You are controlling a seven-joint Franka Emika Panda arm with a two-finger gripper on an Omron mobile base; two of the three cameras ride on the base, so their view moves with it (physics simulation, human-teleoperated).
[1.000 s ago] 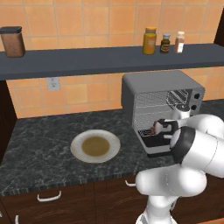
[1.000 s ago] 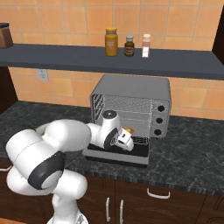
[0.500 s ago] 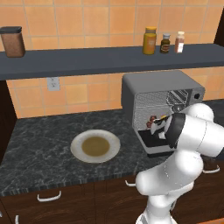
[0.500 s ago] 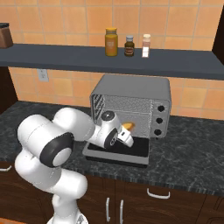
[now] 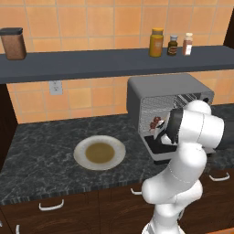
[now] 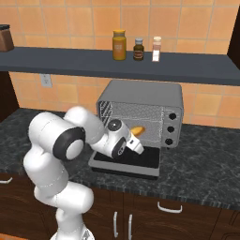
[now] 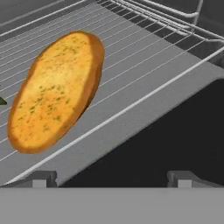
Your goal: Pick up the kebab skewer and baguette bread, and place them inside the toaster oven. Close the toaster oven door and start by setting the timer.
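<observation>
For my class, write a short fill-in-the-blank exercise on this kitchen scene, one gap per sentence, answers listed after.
1. The baguette bread lies on the wire ____ of the toaster oven.
2. The toaster oven door is folded ____.
3. The plate on the counter holds ____ food.
4. On the shelf above the oven stand ____ small containers.

Missing words: rack; open; no; three

Arm bent forward, claw (image 7: 111,179) seemingly spread wide apart.
</observation>
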